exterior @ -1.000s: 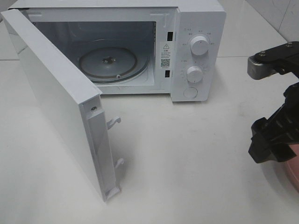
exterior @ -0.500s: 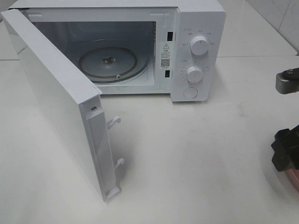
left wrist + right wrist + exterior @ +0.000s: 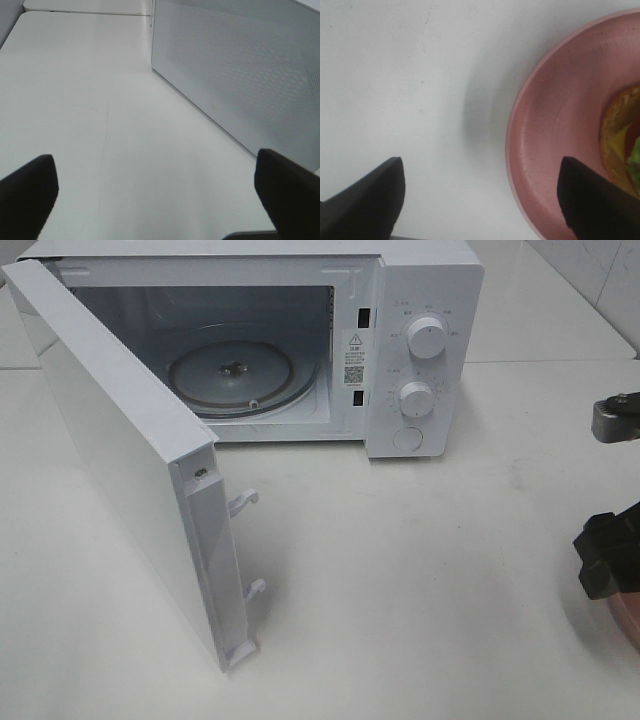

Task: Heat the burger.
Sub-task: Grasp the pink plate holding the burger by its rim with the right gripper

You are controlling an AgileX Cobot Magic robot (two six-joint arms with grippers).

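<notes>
My right pincer (image 3: 480,200) stood with its jaws wide apart over the white table (image 3: 420,590). One finger was above bare surface, the other above the rim of the pink plate (image 3: 545,150). The burger (image 3: 622,142) sat on that plate at the edge of the wrist view, beside that finger and outside the gap. My left pincer (image 3: 155,195) was likewise spread wide, low over the table near the microwave's open door (image 3: 240,65). The microwave (image 3: 425,300) showed its glass turntable (image 3: 240,375) inside.
</notes>
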